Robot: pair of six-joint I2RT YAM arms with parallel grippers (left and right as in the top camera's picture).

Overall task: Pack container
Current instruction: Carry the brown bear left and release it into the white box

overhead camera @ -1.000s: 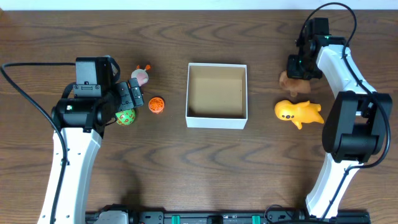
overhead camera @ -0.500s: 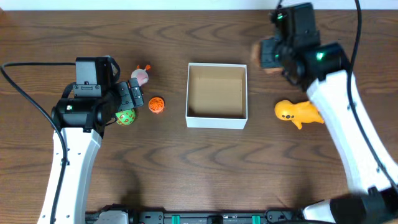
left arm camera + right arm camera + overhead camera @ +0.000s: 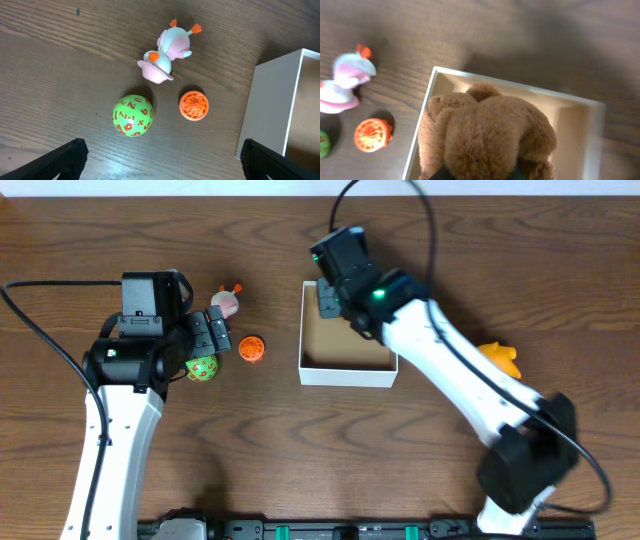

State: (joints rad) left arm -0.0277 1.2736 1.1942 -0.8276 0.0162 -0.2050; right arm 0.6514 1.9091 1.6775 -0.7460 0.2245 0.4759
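The container (image 3: 345, 374) is a white-walled box with a brown inside at mid-table; it also shows in the left wrist view (image 3: 272, 100) and the right wrist view (image 3: 535, 92). My right gripper (image 3: 333, 302) is over its back left corner, shut on a brown plush toy (image 3: 485, 135), which hangs over the inside of the box. My left gripper (image 3: 213, 337) is open and empty left of the box, above a green numbered ball (image 3: 132, 115), an orange ball (image 3: 194, 105) and a pink duck toy (image 3: 165, 52).
A yellow toy (image 3: 500, 358) lies right of the box, partly hidden under my right arm. The green ball (image 3: 203, 367), orange ball (image 3: 251, 349) and duck (image 3: 226, 302) lie close together on the wooden table (image 3: 300, 450).
My right arm has swung left from the table's right side with the brown plush toy and is now over the container's back left corner. The left arm has not moved.
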